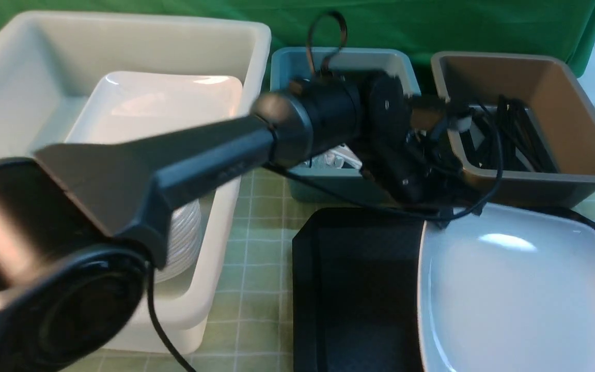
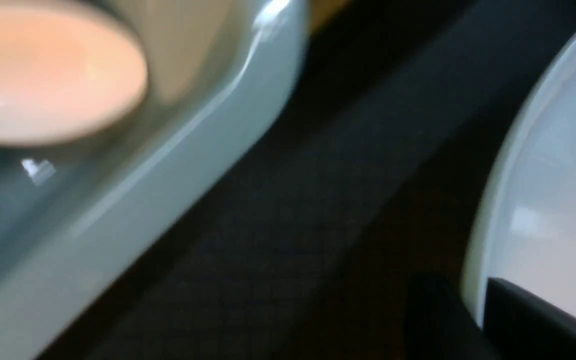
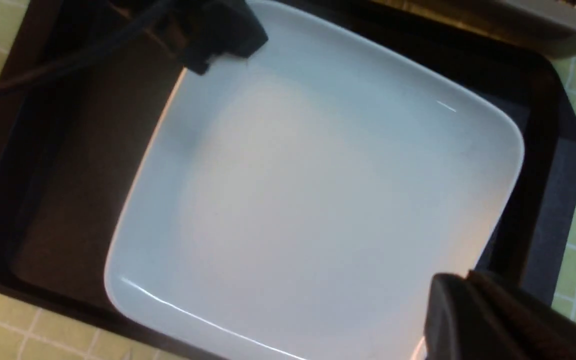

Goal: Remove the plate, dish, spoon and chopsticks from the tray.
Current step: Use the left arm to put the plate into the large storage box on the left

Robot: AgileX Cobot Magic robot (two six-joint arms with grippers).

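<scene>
plate (image 1: pixel 519 289): lying in the right half of your tray (image 1: pixel 359 279), and the tray's left half shows its bare dark surface
left gripper (image 1: pixel 448 216): on the plate's far left corner, with one finger (image 2: pixel 533 320) over the rim and the other outside it, pinched onto the rim
right gripper (image 3: pixel 473 315): raised well above the table, with the jaws together
chopsticks (image 1: pixel 522 134): in the brown tub (image 1: pixel 576 119) behind the tray
blue tub (image 1: pixel 339 192): behind the tray's left end; there's white stuff inside, too blurry to name
white tub (image 1: pixel 256 51): off to your left, holding a second white plate (image 1: pixel 163 103) and a ribbed white stack (image 1: pixel 184 243)
</scene>
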